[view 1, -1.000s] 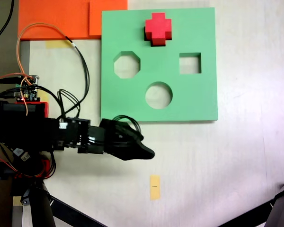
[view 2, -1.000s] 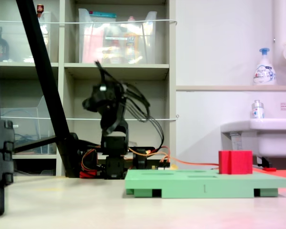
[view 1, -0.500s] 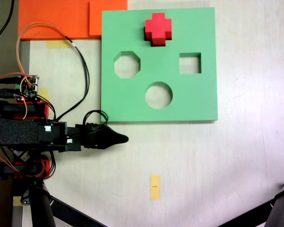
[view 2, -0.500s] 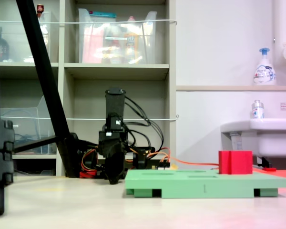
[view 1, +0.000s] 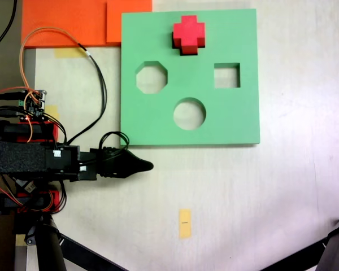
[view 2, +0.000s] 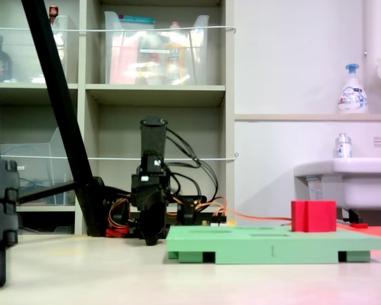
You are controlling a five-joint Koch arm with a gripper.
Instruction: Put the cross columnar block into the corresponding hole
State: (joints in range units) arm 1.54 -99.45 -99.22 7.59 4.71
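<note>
My gripper (view 1: 140, 165) lies folded low over the table (view 1: 282, 186), tip pointing to 3 o'clock in the first exterior view; jaws look pressed together to one dark point, nothing between them. In the second exterior view the gripper (view 2: 150, 236) hangs tip-down just off the table, at 9 o'clock from the green board (view 2: 267, 245), near its edge but apart.

In the first exterior view the green board (view 1: 158, 121) sits at 1 o'clock from my tip, its lower edge just past me. The cross columnar block (view 1: 188, 34) stands at the board's 12 o'clock edge, upright, in the plus cutout as far as I can tell; the hole itself is covered by it. In the second exterior view the block (view 2: 313, 216) sticks up well above the board top, so not flush.

Other cutouts: octagonal cutout (view 1: 152, 77) at 9 o'clock of board centre, square cutout (view 1: 226, 75) at 3, round cutout (view 1: 189, 113) at 6.

Orange foam sheet (view 1: 73, 22) touches the board's upper left corner. Small yellow tape strip (view 1: 184, 223) at 5 o'clock from my tip, no writing legible. Soap bottle (view 2: 352, 89) label unreadable.

Open table to 3 and 5 o'clock; tripod legs (view 1: 73, 248) crowd 6–7.
</note>
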